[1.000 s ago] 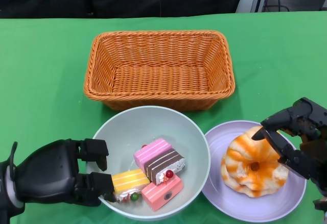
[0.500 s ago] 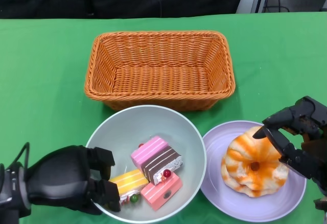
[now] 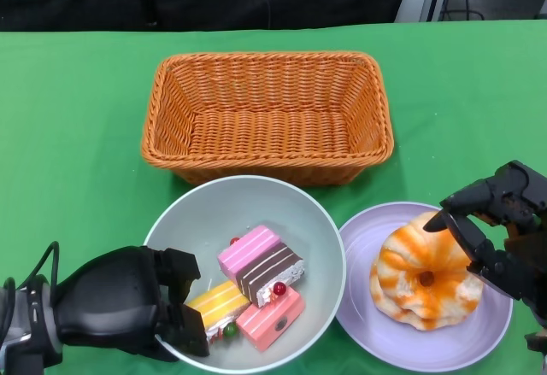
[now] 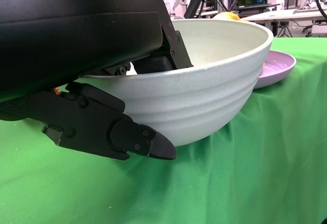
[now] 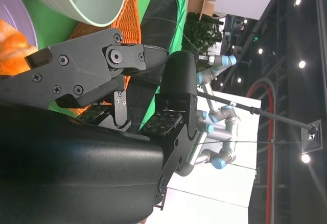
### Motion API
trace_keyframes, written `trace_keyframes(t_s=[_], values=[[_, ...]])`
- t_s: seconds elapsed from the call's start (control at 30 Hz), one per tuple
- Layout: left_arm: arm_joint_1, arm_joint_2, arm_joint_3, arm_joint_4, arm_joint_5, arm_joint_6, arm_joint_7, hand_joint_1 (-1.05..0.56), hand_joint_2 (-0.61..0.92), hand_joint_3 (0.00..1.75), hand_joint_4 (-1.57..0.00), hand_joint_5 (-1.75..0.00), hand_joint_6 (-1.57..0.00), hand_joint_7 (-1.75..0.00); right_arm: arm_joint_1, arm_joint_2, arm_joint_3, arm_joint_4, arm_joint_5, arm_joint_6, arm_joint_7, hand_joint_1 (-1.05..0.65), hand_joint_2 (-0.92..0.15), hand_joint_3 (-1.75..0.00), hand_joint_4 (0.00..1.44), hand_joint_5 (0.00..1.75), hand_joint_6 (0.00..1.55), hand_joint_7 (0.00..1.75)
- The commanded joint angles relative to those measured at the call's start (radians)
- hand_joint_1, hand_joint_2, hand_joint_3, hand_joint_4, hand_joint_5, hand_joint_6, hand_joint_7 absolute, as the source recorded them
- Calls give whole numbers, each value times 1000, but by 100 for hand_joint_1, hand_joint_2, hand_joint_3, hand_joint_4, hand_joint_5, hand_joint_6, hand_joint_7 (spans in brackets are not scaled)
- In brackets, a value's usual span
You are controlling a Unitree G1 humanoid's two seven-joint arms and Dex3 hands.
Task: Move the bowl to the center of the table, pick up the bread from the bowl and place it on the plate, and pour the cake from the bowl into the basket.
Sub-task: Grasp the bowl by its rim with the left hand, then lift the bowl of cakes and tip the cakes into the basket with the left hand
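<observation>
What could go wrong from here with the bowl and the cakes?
1. The left hand grips the bowl only at its near rim, one finger inside the wall, one outside; lifted to pour, it could slip or twist.
2. The cake pieces lie loose, so some may tumble out short of the basket and land on the green table.
3. The bowl sits close to the plate holding the bread; tilting may knock it.

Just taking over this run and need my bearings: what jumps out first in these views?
The left hand grips the near-left rim of the pale bowl, which holds bright striped cake pieces at table center. Behind it sits an orange wicker basket. To the right, orange-swirled bread lies on a purple plate, the right hand beside it.
</observation>
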Motion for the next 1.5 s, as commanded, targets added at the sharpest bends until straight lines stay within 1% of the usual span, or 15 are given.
trace_keyframes(t_s=[0.03, 0.1, 0.2, 0.23, 0.27, 0.33, 0.4, 0.43, 0.6, 0.83, 0.93, 1.03, 1.2, 1.4, 1.5], values=[[12, 4, 7, 0, 3, 5, 21, -39, 92, 12, -59, -142, -101, -32, 6, 1, -14, 1, 14, -8, 1, -12, -77, -46, 73, 125, 71, 106], [14, 1, 9, 6, 2, 7, 45, -40, 92, 14, -62, -125, -98, -34, 5, 3, -15, 5, 9, -14, -2, -11, -76, -47, 73, 124, 71, 105], [19, -5, 15, 9, 2, 18, 95, -40, 92, 14, -64, -120, -97, -34, 5, 5, -15, 7, 5, -19, -5, -11, -76, -48, 73, 124, 72, 105], [23, -8, 20, 11, 0, 23, 128, -39, 92, 16, -59, -135, -90, -54, 5, 6, -16, 8, 4, -21, -5, -10, -75, -49, 73, 124, 72, 104], [26, -13, 25, 15, -3, 27, 158, -38, 92, 17, -56, -142, -82, -69, 4, 7, -16, 12, 2, -25, -5, -10, -75, -50, 73, 124, 72, 104], [28, -20, 31, 28, -6, 26, 208, -34, 92, 24, -50, -157, -61, -111, 1, 8, -17, 19, -3, -33, -5, -9, -75, -53, 73, 124, 72, 103], [29, -27, 36, 41, -15, 7, 248, -27, 92, 35, -48, -165, -49, -134, -1, 10, -17, 23, 1, -37, -4, -9, -74, -54, 73, 123, 72, 103], [28, -29, 38, 48, -18, -2, 260, -26, 92, 37, -48, -167, -47, -138, -2, 12, -17, 26, 4, -38, -3, -9, -74, -54, 73, 123, 72, 103], [39, -40, 54, 66, -36, -25, 306, -23, 92, 45, -49, -168, -48, -140, -2, 11, -19, 27, -1, -35, -6, -10, -74, -56, 74, 123, 73, 102], [49, -31, 75, 53, -40, -56, 323, -23, 92, 47, -49, -169, -50, -138, -1, 15, -21, 26, -5, -35, -10, -10, -73, -58, 74, 122, 72, 102], [70, -5, 104, 8, -67, -114, 329, -23, 92, 50, -47, -165, -41, -149, 1, 23, -22, 26, -6, -37, -15, -8, -72, -59, 72, 122, 71, 101], [98, 13, 147, -33, -116, -190, 285, -24, 92, 56, -51, -160, -42, -150, -1, 26, -24, 29, -3, -37, -14, -7, -72, -58, 72, 122, 71, 101], [130, 29, 208, -76, -152, -243, 203, -25, 92, 59, -52, -157, -42, -148, -1, 28, -26, 32, -5, -37, -14, -7, -73, -58, 71, 122, 71, 100], [175, 36, 306, -132, -208, -319, 104, -26, 92, 55, -56, -150, -49, -137, 0, 34, -28, 29, -15, -31, -30, -8, -73, -56, 72, 122, 72, 100], [211, 39, 385, -180, -295, -365, 14, -26, 92, 55, -62, -142, -55, -131, -4, 38, -31, 40, -34, -42, -41, -7, -74, -55, 71, 122, 71, 99]])
